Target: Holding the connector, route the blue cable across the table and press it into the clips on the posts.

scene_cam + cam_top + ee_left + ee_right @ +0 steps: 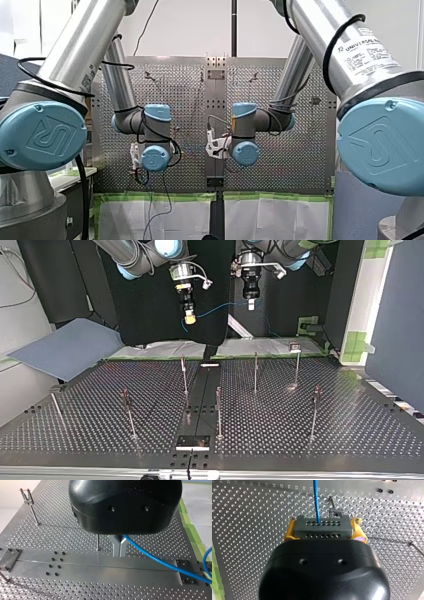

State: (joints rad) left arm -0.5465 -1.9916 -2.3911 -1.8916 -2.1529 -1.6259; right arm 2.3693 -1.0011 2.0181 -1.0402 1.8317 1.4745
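A perforated metal desk [310, 440] is seen, studded with thin upright posts [218, 412]. In the top view, a grey-blue panel [70, 347] lies off its edge at nine o'clock, and green-taped white sheets [165, 349] lie toward twelve. Above the desk, the grey connector [322, 527] is clamped between the yellow pads [289, 531] of the right end effector [190, 316]. From the connector the blue cable [315, 500] is strung toward three o'clock to the left end effector [120, 551], whose metal fingers are closed together on it.
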